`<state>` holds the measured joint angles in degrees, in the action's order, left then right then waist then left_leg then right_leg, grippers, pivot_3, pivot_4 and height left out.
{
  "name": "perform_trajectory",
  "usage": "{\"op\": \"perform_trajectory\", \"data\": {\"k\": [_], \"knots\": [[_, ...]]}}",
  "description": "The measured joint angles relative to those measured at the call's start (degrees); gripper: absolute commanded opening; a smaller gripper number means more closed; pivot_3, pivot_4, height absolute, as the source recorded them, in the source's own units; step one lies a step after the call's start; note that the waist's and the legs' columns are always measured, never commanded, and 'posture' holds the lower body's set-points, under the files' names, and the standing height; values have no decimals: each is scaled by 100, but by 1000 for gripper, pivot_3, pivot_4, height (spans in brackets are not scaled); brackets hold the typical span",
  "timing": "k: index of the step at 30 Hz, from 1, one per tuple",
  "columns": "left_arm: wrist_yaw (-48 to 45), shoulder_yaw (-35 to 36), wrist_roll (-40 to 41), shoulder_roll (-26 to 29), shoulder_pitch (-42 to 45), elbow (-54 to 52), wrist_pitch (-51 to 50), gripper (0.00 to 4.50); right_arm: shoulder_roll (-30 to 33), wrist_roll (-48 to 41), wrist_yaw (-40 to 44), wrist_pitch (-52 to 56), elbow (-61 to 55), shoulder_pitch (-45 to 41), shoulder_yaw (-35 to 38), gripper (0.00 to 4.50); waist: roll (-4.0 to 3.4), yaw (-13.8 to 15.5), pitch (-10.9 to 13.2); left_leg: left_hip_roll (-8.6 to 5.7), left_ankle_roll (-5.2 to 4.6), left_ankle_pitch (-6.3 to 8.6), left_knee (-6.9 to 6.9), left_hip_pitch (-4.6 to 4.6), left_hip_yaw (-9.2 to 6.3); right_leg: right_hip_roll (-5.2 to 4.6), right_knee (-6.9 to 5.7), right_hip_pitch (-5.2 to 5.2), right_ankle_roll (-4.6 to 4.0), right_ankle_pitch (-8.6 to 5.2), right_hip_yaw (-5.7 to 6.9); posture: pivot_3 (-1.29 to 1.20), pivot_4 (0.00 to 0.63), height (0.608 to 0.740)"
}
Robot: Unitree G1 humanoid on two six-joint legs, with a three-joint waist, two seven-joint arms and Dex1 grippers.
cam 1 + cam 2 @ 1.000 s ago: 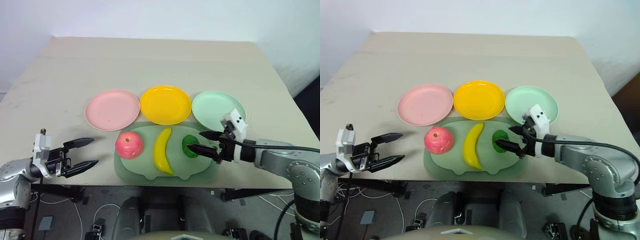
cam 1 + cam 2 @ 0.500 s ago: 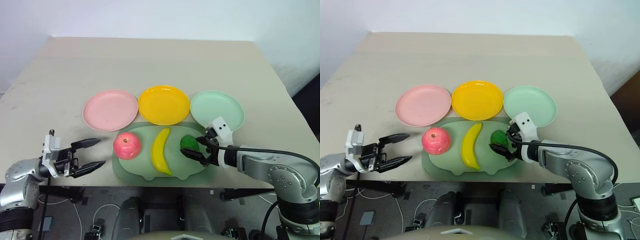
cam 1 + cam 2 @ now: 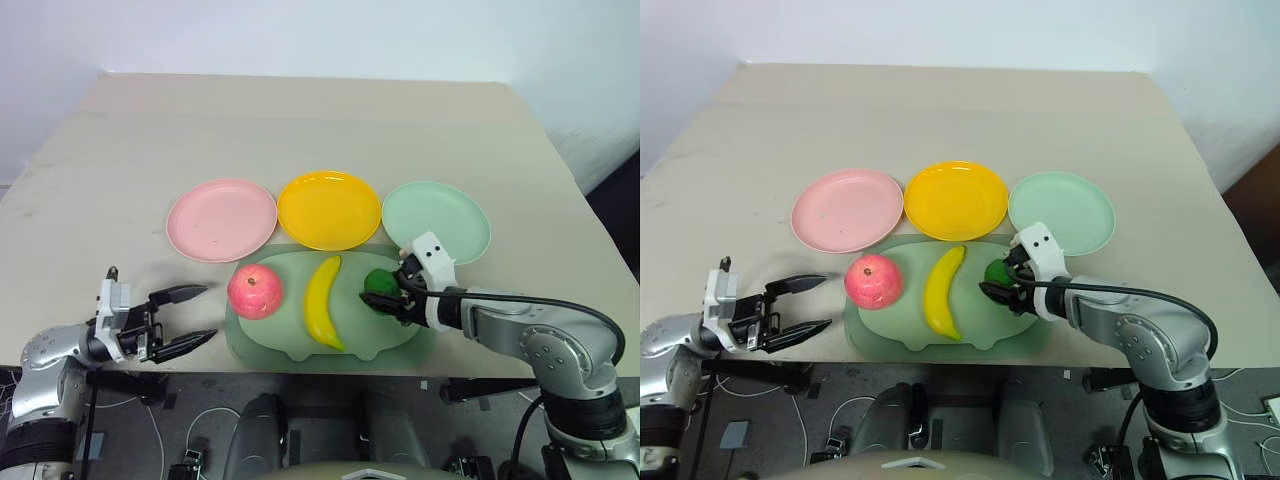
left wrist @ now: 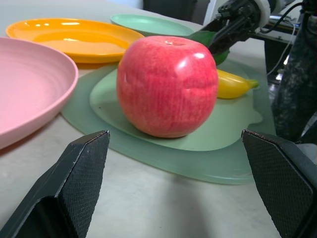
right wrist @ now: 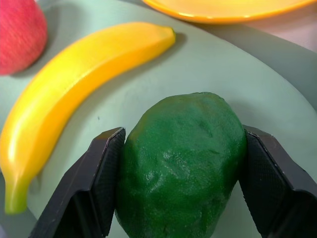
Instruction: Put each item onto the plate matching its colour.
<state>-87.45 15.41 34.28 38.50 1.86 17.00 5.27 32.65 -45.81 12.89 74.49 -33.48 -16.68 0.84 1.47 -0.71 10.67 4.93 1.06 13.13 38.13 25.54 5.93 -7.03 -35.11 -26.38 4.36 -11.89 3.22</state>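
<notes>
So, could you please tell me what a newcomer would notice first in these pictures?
Three round plastic plates sit in a row on the beige table: pale pink, yellow, mint green. In front, on a sage-green board, lie a red toy apple and yellow toy banana. The right hand closes around the dark green bumpy fruit.

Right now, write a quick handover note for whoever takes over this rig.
Right tool: closed on the green fruit, which sits on the sage board.
Left tool: open, holding nothing, level near the table edge, facing the apple.
Apple and banana lie on the board.
Pink plate, yellow plate and mint plate hold nothing.
Done: nothing placed.
Left: all three fruits.
</notes>
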Motion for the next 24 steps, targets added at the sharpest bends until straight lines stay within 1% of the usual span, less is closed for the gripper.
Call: {"op": "perform_trajectory", "data": {"k": [4,8,10,11,13,15,18,20,24], "knots": [[17,23,31,-37,16,33,7,4500,223,-41,320,44,26,-98,19,3011,-2,-2,1,0,0,0,0,1,0,0,0,-3,0,0,0,0,150,684],[53,129,115,11,82,-35,-89,4500,283,-273,655,58,614,-1071,534,3011,-7,-24,4,3,0,0,1,-1,4,0,0,-8,1,0,2,0,150,684],[-22,157,116,71,45,-29,-79,4500,462,-219,724,-6,1099,-1534,859,3011,-6,-14,4,4,0,0,0,-4,3,0,1,-8,-2,2,5,0,150,684],[-43,187,117,85,14,-18,-80,4500,501,-144,739,-36,1299,-1638,906,3011,-5,-5,3,4,0,0,-3,-2,2,0,2,-8,-10,7,7,0,150,684],[-82,221,118,93,-10,-8,-77,4500,607,124,867,-269,1733,-1777,707,3011,-6,-1,4,4,1,0,-8,3,4,-1,3,-14,-10,7,8,0,150,684],[-102,283,134,98,-17,-4,-79,4500,730,603,999,-705,2387,-1962,393,3011,-7,-11,4,3,0,0,-8,22,7,-2,2,-31,-11,8,8,0,150,684],[-43,472,337,95,86,-42,-247,4500,750,1573,1091,-1711,4004,-2425,-62,3011,-7,-29,4,3,-9,-6,-5,26,9,-2,-3,-36,-10,11,8,0,150,684],[80,633,553,89,127,-155,-482,4500,718,2020,1183,-2232,4780,-2557,-233,3011,-7,-26,5,3,-14,-10,-6,27,9,-2,-9,-38,-5,14,8,0,150,684],[239,706,835,86,276,-395,-896,4500,547,2549,1416,-2925,5682,-2780,-414,3011,-13,-29,8,2,-16,-12,-6,28,9,-1,-14,-40,18,26,8,0,150,684]]}}
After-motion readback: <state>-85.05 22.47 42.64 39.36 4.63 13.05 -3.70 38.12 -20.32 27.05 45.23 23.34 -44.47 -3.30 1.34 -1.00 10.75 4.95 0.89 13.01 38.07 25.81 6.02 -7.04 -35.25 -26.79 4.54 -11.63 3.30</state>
